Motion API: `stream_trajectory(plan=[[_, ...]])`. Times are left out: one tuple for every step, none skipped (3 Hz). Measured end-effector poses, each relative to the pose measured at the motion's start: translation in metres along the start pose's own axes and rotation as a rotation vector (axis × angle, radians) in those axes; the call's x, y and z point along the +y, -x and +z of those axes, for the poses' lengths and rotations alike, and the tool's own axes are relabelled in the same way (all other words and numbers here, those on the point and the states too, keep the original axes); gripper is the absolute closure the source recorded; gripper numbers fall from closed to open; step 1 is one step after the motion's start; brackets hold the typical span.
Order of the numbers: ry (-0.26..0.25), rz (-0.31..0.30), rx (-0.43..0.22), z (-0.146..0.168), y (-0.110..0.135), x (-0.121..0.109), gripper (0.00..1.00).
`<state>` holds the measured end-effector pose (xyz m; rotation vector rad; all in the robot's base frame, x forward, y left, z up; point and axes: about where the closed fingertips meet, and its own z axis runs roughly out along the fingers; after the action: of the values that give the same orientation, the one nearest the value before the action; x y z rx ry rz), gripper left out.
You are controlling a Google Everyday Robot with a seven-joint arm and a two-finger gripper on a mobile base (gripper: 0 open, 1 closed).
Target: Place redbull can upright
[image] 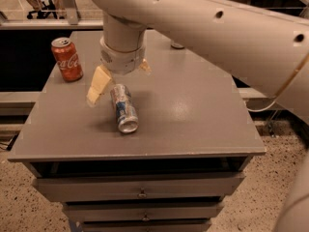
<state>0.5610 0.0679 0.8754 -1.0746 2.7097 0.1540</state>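
The redbull can (124, 109) lies on its side near the middle of the grey table (193, 115), with its silver end pointing toward the front edge. My gripper (119, 81) hangs just over the can's far end, below the round white wrist. It is open: one cream finger (98, 87) reaches down on the can's left, and the other finger (144, 67) shows only as a tip on the right, behind the wrist. The fingers are not touching the can.
A red Coca-Cola can (67, 58) stands upright at the table's back left corner. The bottom of another can (177, 45) shows at the back, mostly hidden by my large white arm. Drawers (141, 186) sit under the tabletop.
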Motion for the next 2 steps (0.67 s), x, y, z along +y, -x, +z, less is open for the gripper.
stream_trajectory(plan=[[-0.015, 0.126, 0.053, 0.024, 0.005, 0.0, 0.0], [-0.029, 0.216, 0.085, 0.042, 0.003, 0.001, 0.15]])
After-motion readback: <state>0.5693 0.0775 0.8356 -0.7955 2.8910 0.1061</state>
